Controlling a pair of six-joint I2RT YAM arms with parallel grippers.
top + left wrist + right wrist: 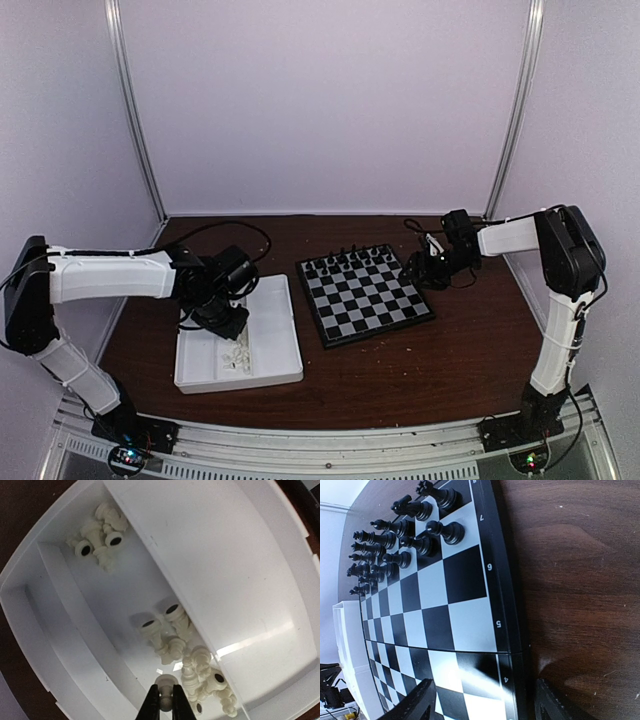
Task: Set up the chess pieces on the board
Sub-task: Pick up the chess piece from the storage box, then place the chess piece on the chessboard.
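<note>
Nearest the left wrist camera, the left hand (165,696) pinches narrowly on one white piece (165,681) low in the tray (210,555), just beside the heap of chess pieces (197,672). Only the fingertips seem to catch it, so I reckon it could twist free on the lift or drag a neighbour along. The right hand (485,702) hangs spread wide and empty over the edge of the board (445,605), where black chessmen (395,545) fill the far rows.
</note>
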